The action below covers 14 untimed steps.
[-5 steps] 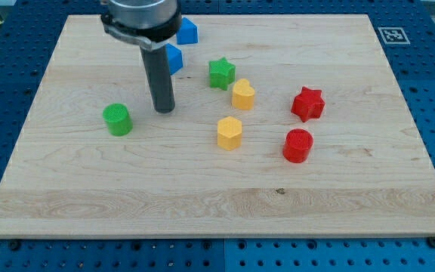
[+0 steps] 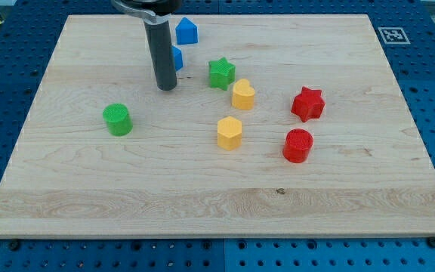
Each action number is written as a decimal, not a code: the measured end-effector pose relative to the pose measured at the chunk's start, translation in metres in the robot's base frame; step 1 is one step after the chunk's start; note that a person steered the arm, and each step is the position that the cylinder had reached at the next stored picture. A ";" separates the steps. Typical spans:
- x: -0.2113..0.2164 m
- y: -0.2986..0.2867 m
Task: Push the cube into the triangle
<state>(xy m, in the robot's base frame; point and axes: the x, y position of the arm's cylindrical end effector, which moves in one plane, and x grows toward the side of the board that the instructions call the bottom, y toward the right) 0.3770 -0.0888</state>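
resting on wooden board (image 2: 202, 189), tip (image 2: 166, 88) beside blue cube (image 2: 176, 57).

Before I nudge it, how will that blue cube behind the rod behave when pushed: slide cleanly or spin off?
The blue cube looks small and rigid, so it probably slides easily on the smooth wooden board. Its flat faces suggest it won't roll, though an off-centre push may turn it. My tip sits just below-left of it, hiding part of it; the blue triangle stands close above.
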 end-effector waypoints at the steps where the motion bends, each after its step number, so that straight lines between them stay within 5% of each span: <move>1: -0.006 0.000; 10: -0.078 0.000; 14: -0.056 0.001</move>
<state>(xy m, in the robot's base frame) 0.3214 -0.0878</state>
